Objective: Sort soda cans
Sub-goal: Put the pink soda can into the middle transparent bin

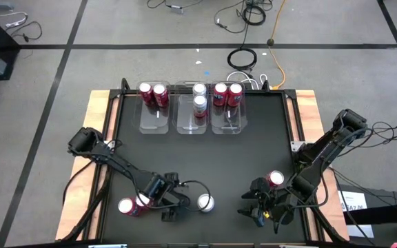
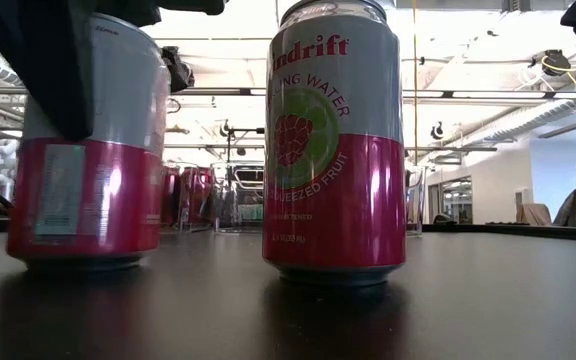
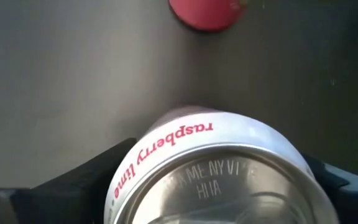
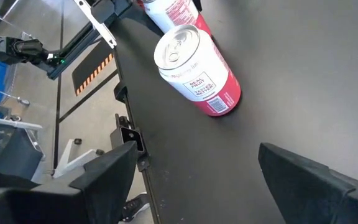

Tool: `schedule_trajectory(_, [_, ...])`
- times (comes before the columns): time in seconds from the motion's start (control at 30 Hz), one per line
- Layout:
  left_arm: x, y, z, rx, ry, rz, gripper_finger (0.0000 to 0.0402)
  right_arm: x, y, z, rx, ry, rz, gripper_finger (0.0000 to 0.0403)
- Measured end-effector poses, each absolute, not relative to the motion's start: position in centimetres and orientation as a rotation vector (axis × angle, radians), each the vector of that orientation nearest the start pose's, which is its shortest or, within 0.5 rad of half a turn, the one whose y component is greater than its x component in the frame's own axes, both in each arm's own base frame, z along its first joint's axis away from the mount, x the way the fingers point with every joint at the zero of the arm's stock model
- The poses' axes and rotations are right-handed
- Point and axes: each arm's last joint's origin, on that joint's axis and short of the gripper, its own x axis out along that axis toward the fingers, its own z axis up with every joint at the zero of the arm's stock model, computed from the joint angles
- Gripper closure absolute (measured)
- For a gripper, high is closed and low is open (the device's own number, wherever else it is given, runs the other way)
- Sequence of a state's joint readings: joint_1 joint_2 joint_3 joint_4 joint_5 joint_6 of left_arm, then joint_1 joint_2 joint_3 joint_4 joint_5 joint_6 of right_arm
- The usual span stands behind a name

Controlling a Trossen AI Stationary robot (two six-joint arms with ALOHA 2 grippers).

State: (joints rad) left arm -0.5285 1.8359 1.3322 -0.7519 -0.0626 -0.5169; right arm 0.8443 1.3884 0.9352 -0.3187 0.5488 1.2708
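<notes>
My left gripper (image 1: 174,204) is near the table's near edge, shut around a soda can (image 3: 222,162) with a grey upper body, a red lower body and "raspberry lime" lettering. In the high view the gripper hides this can. The low view shows it (image 2: 93,150) standing on the table. A like can (image 2: 336,140) stands just to its right (image 1: 205,202). Two more cans (image 1: 126,205) (image 1: 142,201) stand to its left. My right gripper (image 1: 257,210) is open and holds nothing (image 4: 210,168). It hovers near a standing can (image 1: 276,179) (image 4: 194,68). My left gripper has the can's upper body (image 3: 138,155) pinched between its two fingers, one on each side. The fingers (image 3: 86,183) come slanting down from above. In the low view one finger (image 2: 53,70) crosses the can's side. The can stands upright with its base on the table.
Three clear bins (image 1: 155,125) (image 1: 192,127) (image 1: 227,127) stand side by side at the far edge. The left and right ones each hold two red cans, the middle one two pale cans. No other can stands behind the one by my right gripper. The black mat's middle is bare.
</notes>
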Motion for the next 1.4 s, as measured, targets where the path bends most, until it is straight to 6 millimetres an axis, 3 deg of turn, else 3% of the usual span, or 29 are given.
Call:
schedule_trajectory(0.33, [31.5,-17.2,21.3,-0.071,1.332,-0.041,0.0082,20.0,20.3,24.5,0.705,0.654,-0.12,0.0074])
schedule_trajectory(0.5, [32.1,-15.7,24.1,-0.128,1.288,-0.001,0.0082,20.1,20.3,24.5,0.643,0.655,-0.1,0.0074])
schedule_trajectory(0.63, [32.4,-13.5,27.3,-0.194,1.198,0.074,0.0082,20.0,20.3,24.5,0.593,0.658,-0.085,0.0074])
schedule_trajectory(0.77, [32.1,-10.1,30.7,-0.26,1.105,0.154,0.0083,20.0,20.3,24.5,0.554,0.658,-0.072,0.0074])
schedule_trajectory(0.9, [31.7,-5.4,34.2,-0.346,1.003,0.247,0.0083,20.0,20.3,24.5,0.514,0.658,-0.058,0.0074])
schedule_trajectory(1.17, [30.1,3.9,39.5,-0.298,0.885,0.327,0.0083,20.0,20.3,24.5,0.446,0.659,-0.037,0.0074])
schedule_trajectory(1.3, [29.5,8.2,40.9,-0.237,0.844,0.308,0.0083,20.0,20.2,24.5,0.451,0.659,-0.039,0.0074])
schedule_trajectory(1.4, [29.3,11.4,40.4,-0.223,0.86,0.289,0.0083,20.1,20.1,24.5,0.467,0.657,-0.051,0.0074])
